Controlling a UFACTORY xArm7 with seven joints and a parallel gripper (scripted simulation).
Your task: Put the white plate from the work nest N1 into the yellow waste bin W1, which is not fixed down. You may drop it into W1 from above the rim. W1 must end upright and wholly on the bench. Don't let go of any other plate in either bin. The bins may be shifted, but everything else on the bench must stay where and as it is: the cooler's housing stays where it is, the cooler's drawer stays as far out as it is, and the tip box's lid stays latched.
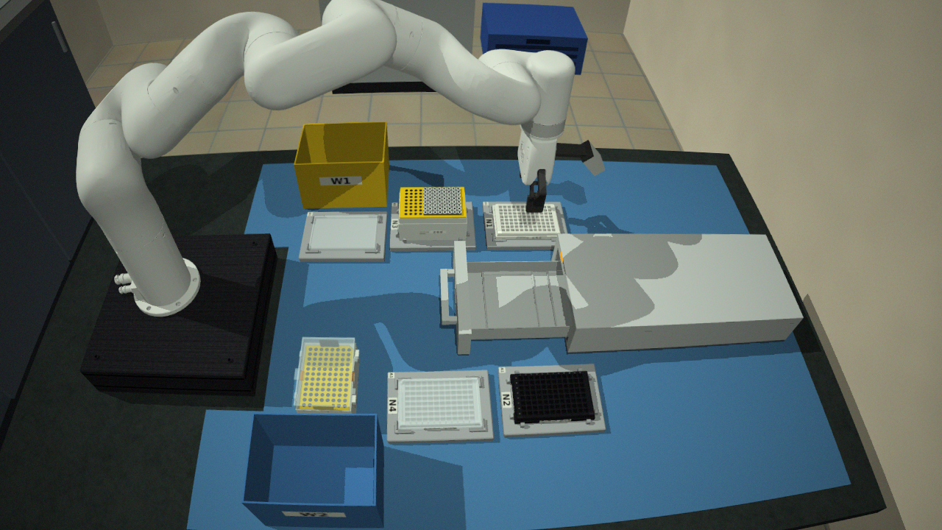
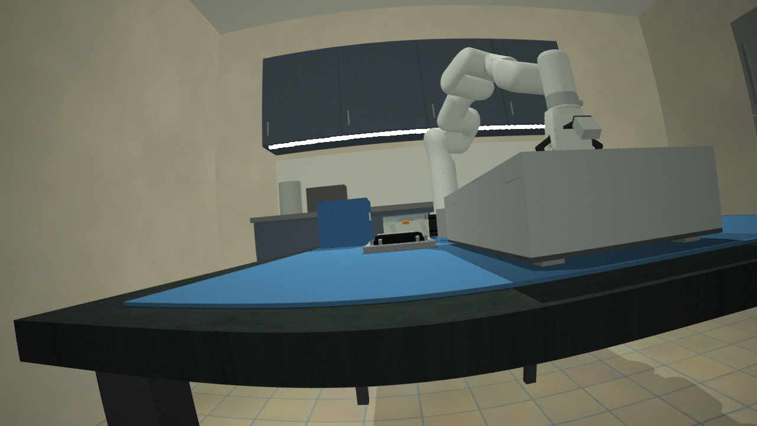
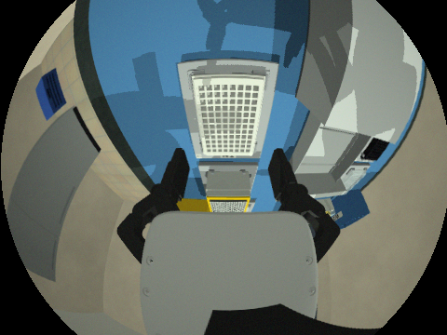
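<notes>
So, biggest first: the cooler (image 1: 684, 290) takes up the right-centre of the bench, housing long and grey, its drawer (image 1: 507, 296) pulled out toward the arm's base. It sits just beside nest N1, so any approach to that nest prob. has to come from above, not from the side, to leave housing and drawer alone.

The xArm (image 1: 276, 65) arches over from its black pedestal (image 1: 105, 369) at bench left, wrist pointed down over the back row.

Yellow waste bin W1 (image 1: 342, 168) stands upright at the back-left corner of the blue mat (image 1: 691, 428), open top, well apart from N1 w/ the tip box (image 1: 431, 214) and another nest between. Loose bin, so dropping from above the rim looks safer than nudging it. Blue bin (image 1: 309, 471) is at the front edge; not for this plate.

White plate (image 1: 527, 219) lies flat in work nest N1 (image 1: 490, 240), untouched. In the wrist view its well grid shows ahead of the fingers.

Gripper (image 1: 534, 201) hangs just above the plate, jaws spread fully, holding nothing. The wide spread fits the plate's width, so the fingers can straddle it. My read: pre-grasp stage, pick not yet made, bin trip all to come.
</notes>
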